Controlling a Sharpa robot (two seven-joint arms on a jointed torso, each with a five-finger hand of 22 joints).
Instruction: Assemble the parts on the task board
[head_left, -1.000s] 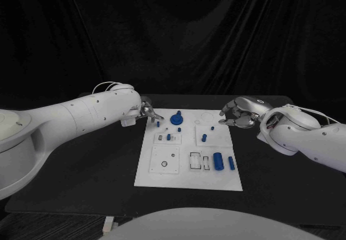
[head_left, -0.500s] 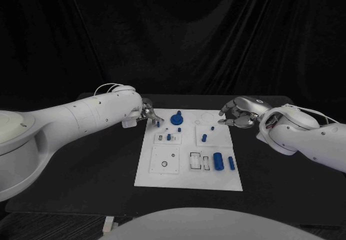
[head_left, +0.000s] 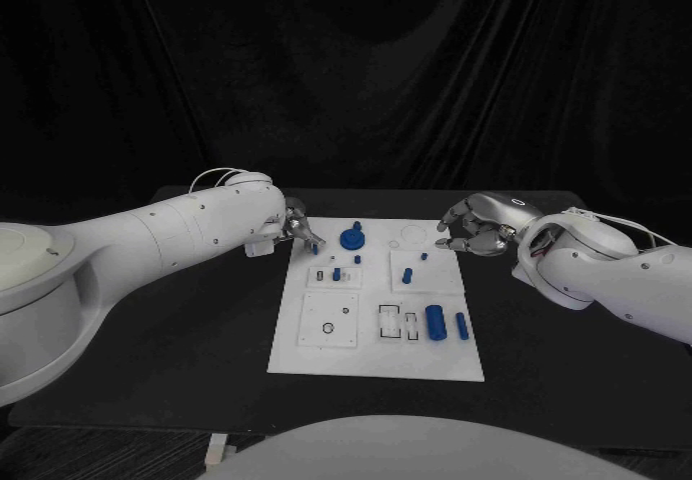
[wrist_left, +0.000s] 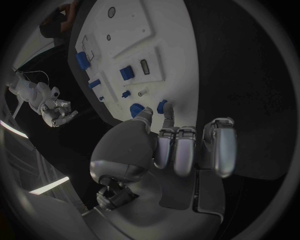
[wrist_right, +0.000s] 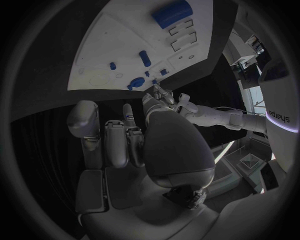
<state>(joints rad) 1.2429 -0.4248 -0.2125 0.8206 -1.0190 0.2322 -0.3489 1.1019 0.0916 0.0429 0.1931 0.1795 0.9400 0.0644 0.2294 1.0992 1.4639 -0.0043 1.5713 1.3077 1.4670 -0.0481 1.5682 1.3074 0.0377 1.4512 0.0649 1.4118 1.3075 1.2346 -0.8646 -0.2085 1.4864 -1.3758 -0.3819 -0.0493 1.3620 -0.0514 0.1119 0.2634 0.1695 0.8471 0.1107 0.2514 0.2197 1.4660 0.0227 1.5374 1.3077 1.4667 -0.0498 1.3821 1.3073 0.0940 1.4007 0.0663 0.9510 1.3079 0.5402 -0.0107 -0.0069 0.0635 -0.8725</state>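
A: Where's the board?

B: The white board (head_left: 378, 355) lies in the middle of the black table (head_left: 173, 340), long side running from the near edge to the far edge. Small blue parts sit on it: a round knob (head_left: 353, 240) near its far edge, a short peg (head_left: 408, 275) right of centre, and one fat and one thin cylinder toward its near right corner.

A: And the left hand?

B: The left hand (head_left: 296, 224) is at the board's far left corner. In its wrist view the thumb and a fingertip (wrist_left: 167, 111) each sit beside a different small blue piece, so it isn't clearly pinching anything, with the other fingers curled alongside. The knob lies just beside the hand, toward the board's middle.

A: The right one?

B: The right hand (head_left: 477, 226) is off the board's far right corner, with its fingertips reaching over the board's right edge, above it. Its fingers curl inward with nothing in them. The closest blue piece is the short peg, apart from the hand.
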